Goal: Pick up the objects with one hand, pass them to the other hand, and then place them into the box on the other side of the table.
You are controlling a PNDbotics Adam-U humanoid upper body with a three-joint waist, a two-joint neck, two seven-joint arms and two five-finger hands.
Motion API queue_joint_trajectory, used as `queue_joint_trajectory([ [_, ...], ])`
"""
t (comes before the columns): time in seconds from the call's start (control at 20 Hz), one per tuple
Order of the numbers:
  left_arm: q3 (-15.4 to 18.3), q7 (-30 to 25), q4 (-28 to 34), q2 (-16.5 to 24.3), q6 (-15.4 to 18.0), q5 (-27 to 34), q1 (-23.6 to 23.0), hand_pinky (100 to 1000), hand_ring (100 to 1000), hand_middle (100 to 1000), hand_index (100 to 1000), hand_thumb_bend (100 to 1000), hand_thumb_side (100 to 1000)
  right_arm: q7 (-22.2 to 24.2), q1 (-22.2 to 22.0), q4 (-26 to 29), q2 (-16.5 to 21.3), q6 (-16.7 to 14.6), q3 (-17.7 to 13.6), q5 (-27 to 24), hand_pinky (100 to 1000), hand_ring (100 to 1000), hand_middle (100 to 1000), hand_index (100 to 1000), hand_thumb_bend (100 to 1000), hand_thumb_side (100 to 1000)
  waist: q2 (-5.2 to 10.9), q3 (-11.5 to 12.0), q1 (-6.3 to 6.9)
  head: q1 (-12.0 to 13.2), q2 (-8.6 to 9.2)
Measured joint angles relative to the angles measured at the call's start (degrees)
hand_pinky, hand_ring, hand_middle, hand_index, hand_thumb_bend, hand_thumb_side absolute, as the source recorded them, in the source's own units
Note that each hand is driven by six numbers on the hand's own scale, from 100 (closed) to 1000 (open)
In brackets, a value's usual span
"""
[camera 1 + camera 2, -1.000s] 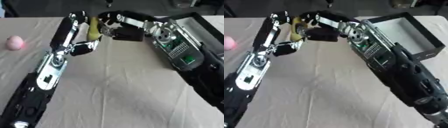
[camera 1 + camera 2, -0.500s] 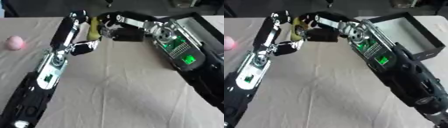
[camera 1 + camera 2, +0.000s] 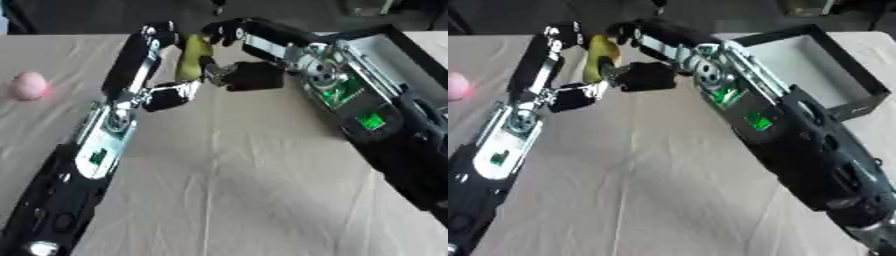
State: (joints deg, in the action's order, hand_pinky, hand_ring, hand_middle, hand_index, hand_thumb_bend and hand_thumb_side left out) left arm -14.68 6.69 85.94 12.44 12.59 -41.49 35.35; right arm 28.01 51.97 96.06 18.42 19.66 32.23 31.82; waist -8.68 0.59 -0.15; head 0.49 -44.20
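1. Almost nothing is changing since a second ago: both hands are staying together at the far middle of the table, and the yellow thing is leaning a tiny bit more to the right between them.
2. No words or labels are showing that can be read; only small green lights are glowing on both arms.
3. The left hand (image 3: 171, 95) is reaching up from the left, and its fingers are curling round the lower part of the yellow thing (image 3: 193, 59).
4. The right hand (image 3: 249, 77) is coming in from the right, and it is touching the same yellow thing from the other side. Its fingers are not closing on it.
5. The yellow thing is long and standing nearly upright, held above the table (image 3: 245, 190), between the two hands.
6. The black box (image 3: 820, 70) is sitting open on the right side of the table, beside the right arm.
7. A pink ball (image 3: 28, 86) is lying on the cloth at the far left, well apart from the hands.
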Motion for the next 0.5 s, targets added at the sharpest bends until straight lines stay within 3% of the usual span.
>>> queue_joint_trajectory([
  [0.5, -0.07, 0.02, 0.00, -0.47, 0.04, -0.82, 0.38, 697, 610, 529, 448, 100, 100, 0.02, 0.14, -0.01, -0.50, 0.30, 0.03, -0.71, 963, 888, 857, 980, 100, 879, 0.00, 0.15, 0.00, -0.19, 0.00],
])
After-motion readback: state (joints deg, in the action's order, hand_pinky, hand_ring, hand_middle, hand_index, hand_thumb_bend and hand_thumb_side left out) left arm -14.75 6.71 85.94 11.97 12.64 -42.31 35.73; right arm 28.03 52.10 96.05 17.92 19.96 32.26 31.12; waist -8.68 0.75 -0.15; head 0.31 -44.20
